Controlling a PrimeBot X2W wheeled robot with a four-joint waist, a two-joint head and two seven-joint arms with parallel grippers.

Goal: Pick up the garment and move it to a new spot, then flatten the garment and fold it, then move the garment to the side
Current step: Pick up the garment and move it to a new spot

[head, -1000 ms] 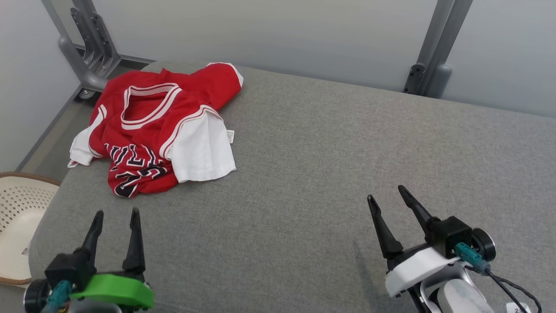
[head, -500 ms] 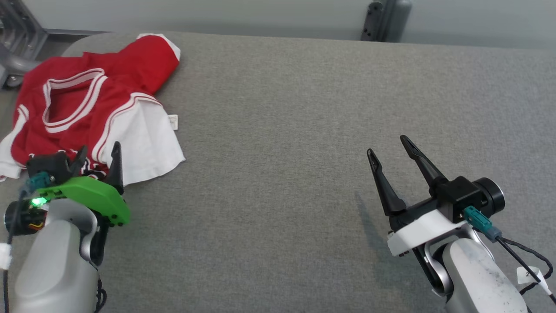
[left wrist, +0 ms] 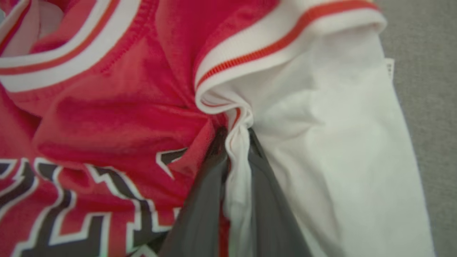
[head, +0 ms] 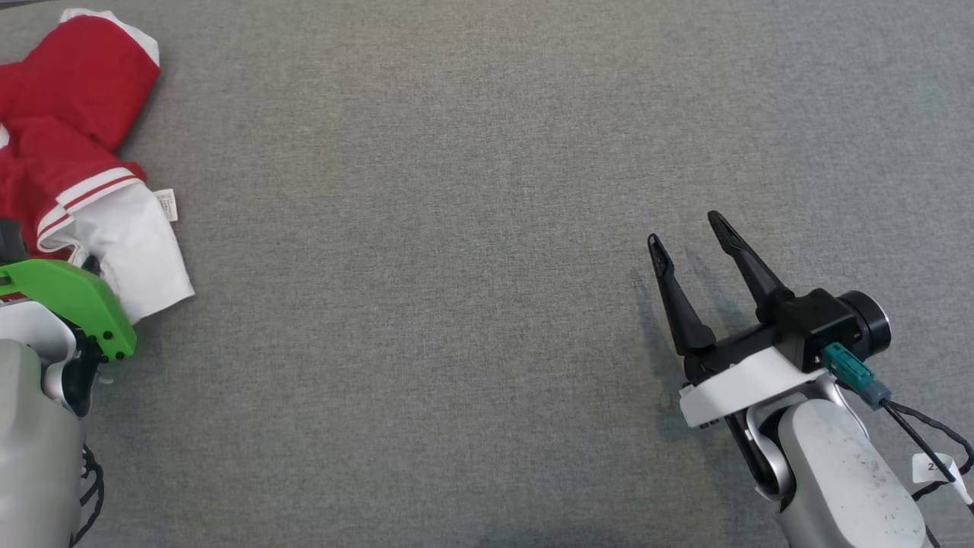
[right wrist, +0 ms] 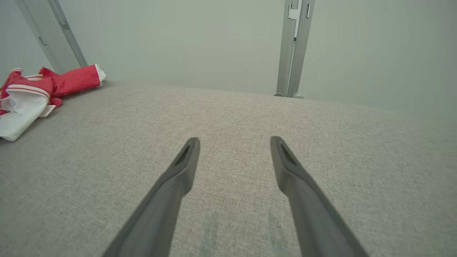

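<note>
Jaws of the left gripper (left wrist: 237, 135) are pinched shut on a fold of the garment (head: 76, 84), where the white sleeve (left wrist: 339, 142) meets red, at the cushion's (head: 456, 266) far left. At the near right, the right gripper (head: 685, 230) hovers with jaws spread, holding nothing. The pickup looks to be in hand. Next, I'd judge, comes lifting the garment and carrying it rightward.

Right of the garment (head: 76, 76) the grey padded surface (head: 456, 228) lies open; farther right, a metal post (right wrist: 293, 53) stands behind it.
</note>
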